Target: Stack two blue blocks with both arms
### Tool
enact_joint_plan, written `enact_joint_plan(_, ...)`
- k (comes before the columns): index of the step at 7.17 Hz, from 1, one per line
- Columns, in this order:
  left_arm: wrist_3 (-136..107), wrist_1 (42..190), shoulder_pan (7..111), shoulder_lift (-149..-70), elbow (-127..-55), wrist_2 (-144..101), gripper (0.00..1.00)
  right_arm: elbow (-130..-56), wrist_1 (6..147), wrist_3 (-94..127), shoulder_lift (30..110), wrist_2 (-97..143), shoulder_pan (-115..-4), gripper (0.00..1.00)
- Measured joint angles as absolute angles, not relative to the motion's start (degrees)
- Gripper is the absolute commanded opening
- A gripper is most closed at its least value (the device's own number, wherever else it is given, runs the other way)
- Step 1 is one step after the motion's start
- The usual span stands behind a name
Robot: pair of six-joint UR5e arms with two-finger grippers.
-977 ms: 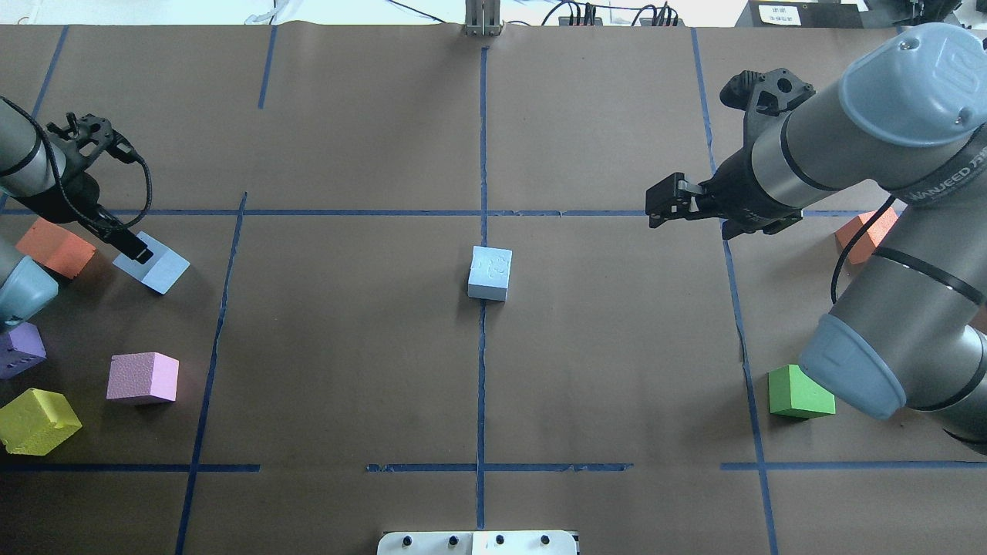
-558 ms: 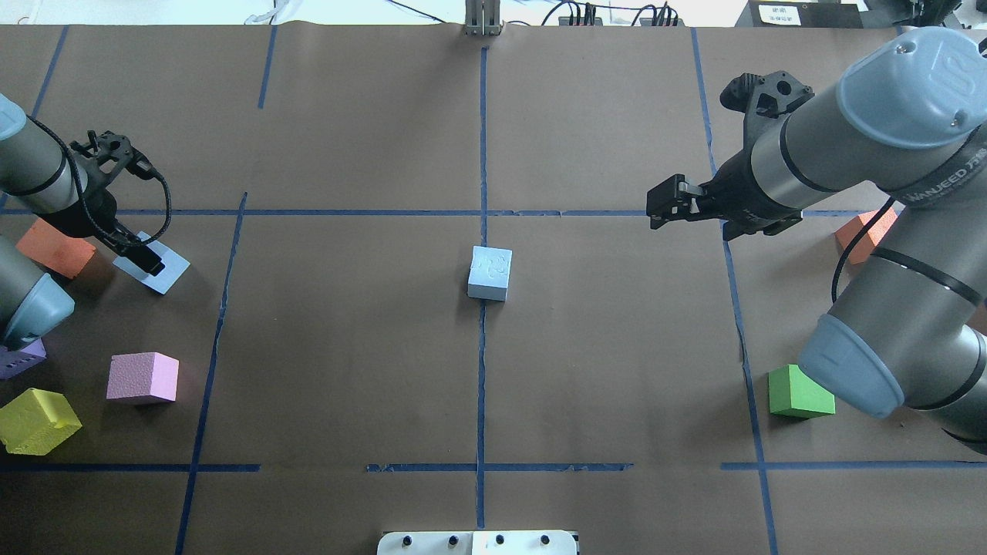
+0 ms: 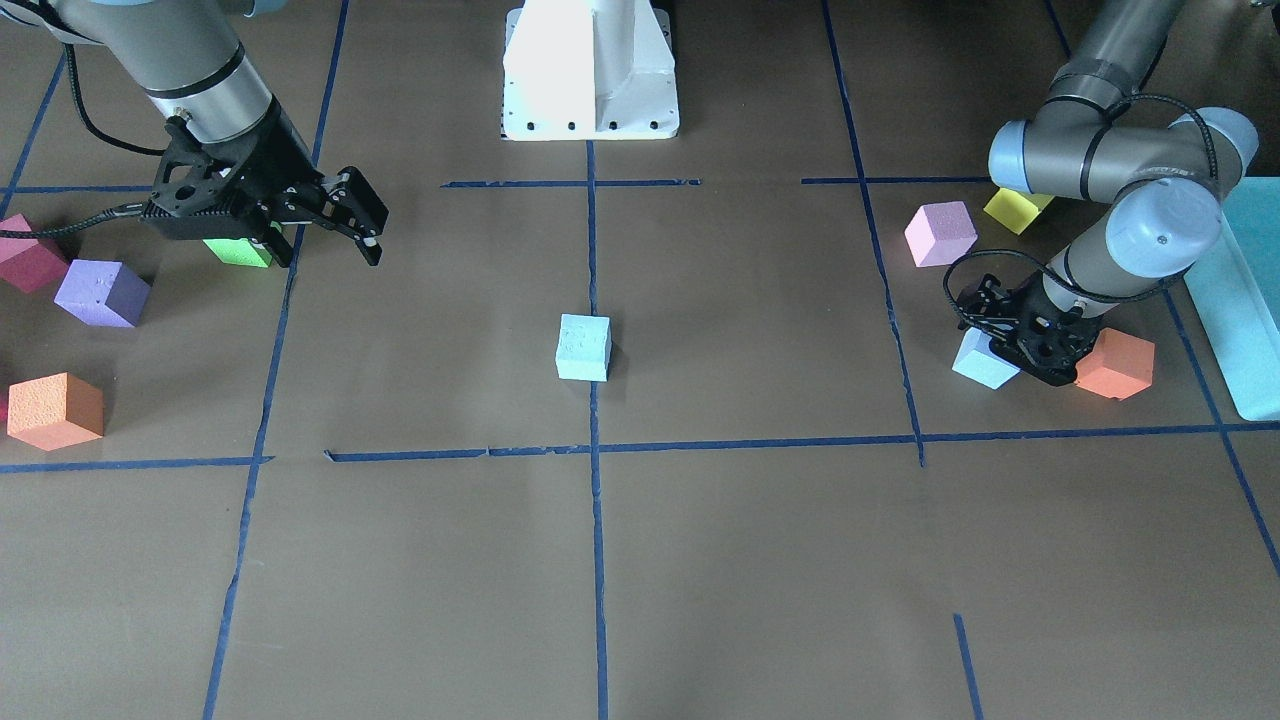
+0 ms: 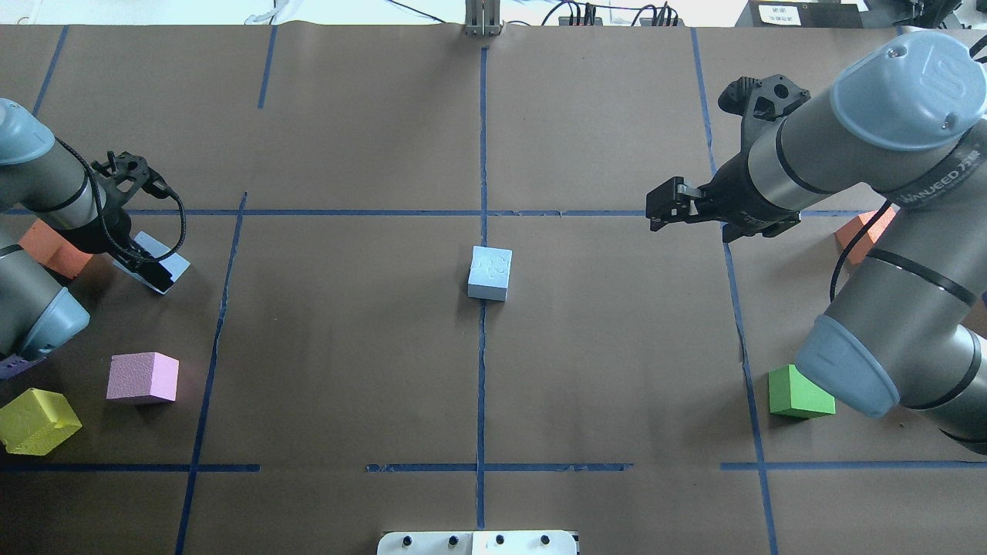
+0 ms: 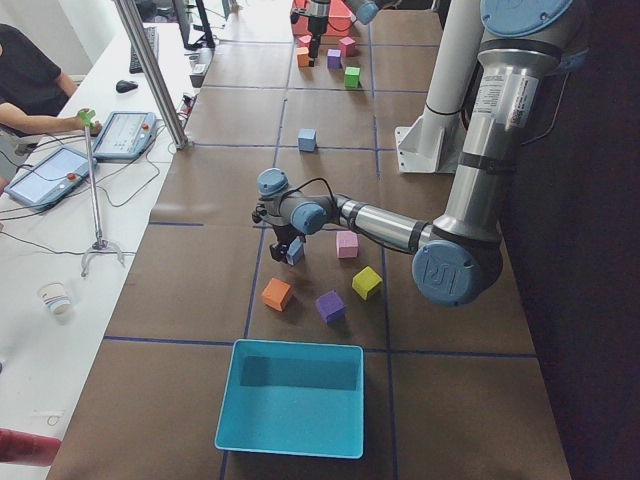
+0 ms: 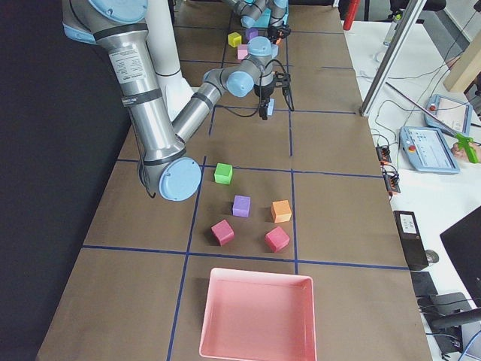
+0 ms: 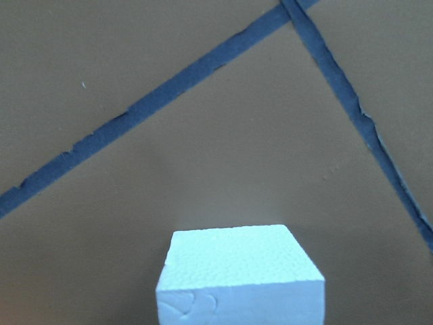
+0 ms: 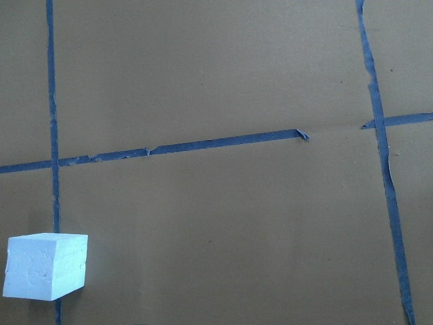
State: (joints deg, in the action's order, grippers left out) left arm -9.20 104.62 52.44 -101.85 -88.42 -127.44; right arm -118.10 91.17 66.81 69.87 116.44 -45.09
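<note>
On the brown tabletop (image 4: pixel 347 370), one blue block (image 4: pixel 489 273) is set at centre; the second blue block (image 4: pixel 174 262), at left, is straddled by the left gripper (image 4: pixel 153 268), its clamping not discernible. The jaws of the right gripper (image 4: pixel 654 210) are held spread.

One pale sky-blue foam cube (image 4: pixel 490 274) sits flat and alone at the table's centre, on the middle tape line, its top face dimpled. The other blue cube (image 3: pixel 982 364) lies far out on the robot's left, turned cornerwise to the tape grid, with the left gripper (image 4: pixel 154 271) lowered onto it, its grip unclear. The right gripper (image 4: pixel 665 210) hangs spread above the table, well apart from the centre cube.
</note>
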Motion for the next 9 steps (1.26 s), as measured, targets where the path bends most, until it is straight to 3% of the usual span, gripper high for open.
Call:
enact_joint_plan(1, -9.17, 105.7, 52.16, -102.29, -87.15, -127.39, 0.55, -118.01, 91.15, 66.85, 69.87, 116.4, -44.94, 1.0)
enact_joint_plan(2, -9.19, 106.72, 52.03, -102.6, -86.48, -127.37, 0.22, -117.95, 91.15, 66.87, 69.87, 116.35, -44.79, 1.0)
enact_joint_plan(4, -9.98, 107.28, 52.0, -103.02, -87.19, -127.33, 0.15, -117.82, 91.14, 66.88, 69.86, 116.23, -44.61, 1.0)
enact_joint_plan(6, -22.38, 106.1, 51.92, -106.57, -91.49, -126.89, 0.15, -117.76, 91.14, 66.81, 70.2, 116.18, -45.02, 1.0)
enact_joint_plan(9, -42.58, 90.83, 43.57, -124.88, -93.11, -120.49, 0.14, -117.73, 91.28, 57.37, 74.79, 117.22, -50.79, 1.0)
